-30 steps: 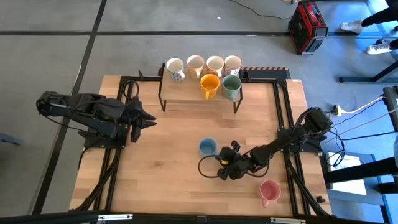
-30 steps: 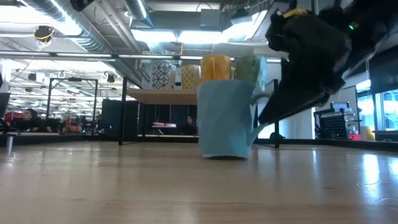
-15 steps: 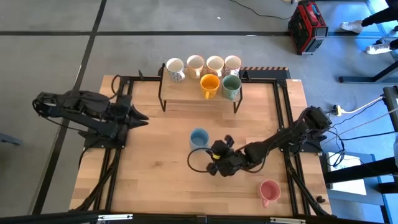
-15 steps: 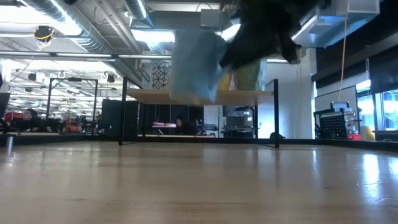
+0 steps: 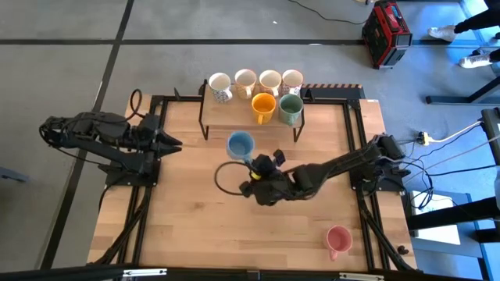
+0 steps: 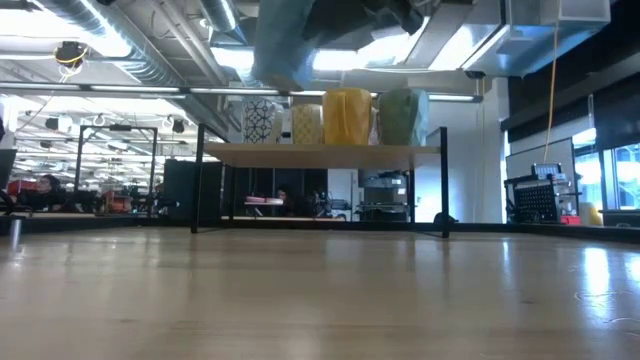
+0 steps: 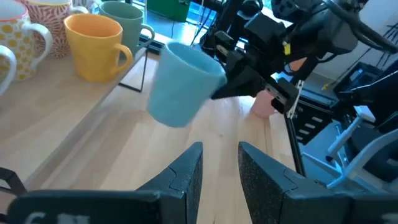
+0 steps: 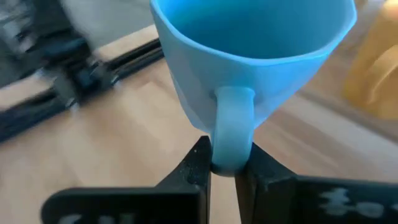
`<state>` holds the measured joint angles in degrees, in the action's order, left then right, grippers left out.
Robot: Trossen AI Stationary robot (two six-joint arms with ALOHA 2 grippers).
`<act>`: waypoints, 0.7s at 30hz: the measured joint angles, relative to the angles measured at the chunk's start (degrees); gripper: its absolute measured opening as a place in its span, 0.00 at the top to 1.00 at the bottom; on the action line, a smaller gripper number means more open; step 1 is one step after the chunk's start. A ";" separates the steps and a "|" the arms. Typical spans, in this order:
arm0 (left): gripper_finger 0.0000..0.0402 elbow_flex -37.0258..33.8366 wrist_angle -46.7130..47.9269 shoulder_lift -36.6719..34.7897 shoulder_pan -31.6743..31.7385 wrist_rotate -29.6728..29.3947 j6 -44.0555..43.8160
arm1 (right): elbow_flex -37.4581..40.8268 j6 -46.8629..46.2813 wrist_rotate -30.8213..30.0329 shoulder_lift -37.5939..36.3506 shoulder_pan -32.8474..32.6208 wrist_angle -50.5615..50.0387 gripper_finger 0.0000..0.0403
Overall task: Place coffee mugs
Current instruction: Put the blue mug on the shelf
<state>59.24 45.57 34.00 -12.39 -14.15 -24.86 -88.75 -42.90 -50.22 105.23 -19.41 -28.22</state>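
Observation:
My right gripper (image 5: 251, 166) is shut on a light blue mug (image 5: 240, 144), which hangs in the air in front of the shelf (image 5: 234, 119); the low view shows the mug (image 6: 285, 40) high above the table. On the shelf stand a row of white mugs (image 5: 245, 80), an orange mug (image 5: 263, 105) and a green mug (image 5: 291, 108). A pink mug (image 5: 337, 238) rests on its base near the table's front right. My left gripper (image 7: 219, 168) is open at the left, empty, apart from the blue mug (image 7: 183, 84). My right gripper pinches the blue mug's handle (image 8: 231, 134) between its two fingers (image 8: 198, 165), low on the handle's loop. The fingers come from the table's near right side, slanting a little downward. The mug is lifted clear of the table, mouth up and somewhat tilted.
The black-framed shelf stands at the table's far edge, with bare wood to the left of the orange mug (image 7: 93, 40). Black rails (image 5: 355, 140) run along the table's sides. Bare table (image 5: 203, 218) lies in the middle and near the front.
My right gripper has lifted the blue mug off the table and carried it up, toward the far edge and the left, nearer the shelf; the mug has tipped somewhat. My left gripper has drawn back a little toward the table's left edge.

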 joint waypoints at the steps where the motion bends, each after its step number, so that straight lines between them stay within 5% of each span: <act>1: 0.76 0.00 0.02 0.04 0.01 0.00 0.01 | -2.46 -1.65 -1.41 1.32 0.65 -2.14 0.94; 11: 0.76 0.00 0.23 0.10 0.01 0.09 0.02 | -27.17 -12.22 -2.81 13.11 4.69 -28.06 0.94; 21: 0.76 0.00 0.21 0.09 0.00 -1.84 0.09 | -28.90 -16.91 -2.26 14.57 10.18 -29.51 0.94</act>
<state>59.24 45.78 34.09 -12.39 -15.99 -24.77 -117.64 -59.81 -52.48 119.80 -9.22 -57.74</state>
